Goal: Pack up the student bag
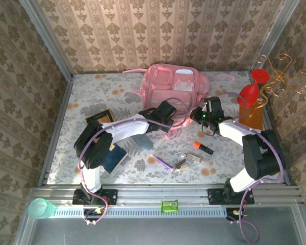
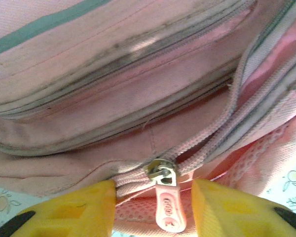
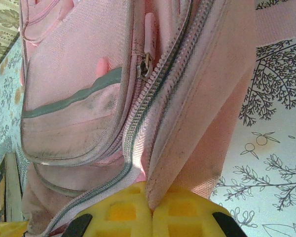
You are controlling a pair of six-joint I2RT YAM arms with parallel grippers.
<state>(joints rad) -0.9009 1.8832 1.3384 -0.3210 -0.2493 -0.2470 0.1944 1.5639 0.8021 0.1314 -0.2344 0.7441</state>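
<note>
The student bag (image 1: 171, 87), a soft pink backpack, lies at the back middle of the table. My left gripper (image 1: 164, 111) is at its near left edge. In the left wrist view the bag (image 2: 138, 74) is close up. A pink zipper pull (image 2: 170, 207) hangs from a metal slider (image 2: 162, 173) between my yellow fingers (image 2: 74, 212), and the left gripper (image 2: 155, 210) is open, with a gap on both sides of the pull. My right gripper (image 1: 206, 113) is at the bag's near right corner. There the right gripper (image 3: 150, 207) is shut on the bag's fabric edge (image 3: 187, 143) beside a zipper track.
On the floral table in front of the bag lie an orange marker (image 1: 203, 148), a purple pen (image 1: 163, 162), a small metal piece (image 1: 189, 160), a blue notebook (image 1: 113, 158) and a dark frame (image 1: 100, 117). At the right stand a red goblet (image 1: 250, 94) and a gold wire stand (image 1: 278, 76).
</note>
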